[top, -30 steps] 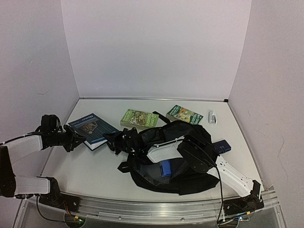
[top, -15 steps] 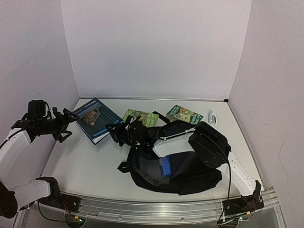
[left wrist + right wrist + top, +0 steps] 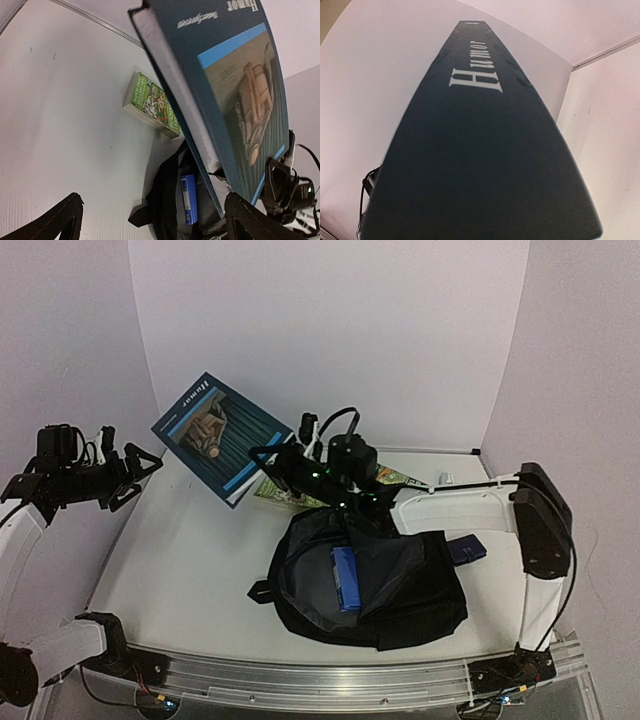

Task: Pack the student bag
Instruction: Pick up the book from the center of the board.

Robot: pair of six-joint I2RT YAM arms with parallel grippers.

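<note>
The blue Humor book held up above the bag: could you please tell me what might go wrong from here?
1. The right gripper holds the blue Humor book alone by its lower corner, tilted in the air. The left gripper is open and apart from it, so the book might twist or slip out.
2. The mouth of the student bag looks soft and sagging, with a small blue item inside, so the wide book might catch on the rim.

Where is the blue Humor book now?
Top view: the Humor book is in the air, left of centre, held by the right gripper, near the student bag.
</note>
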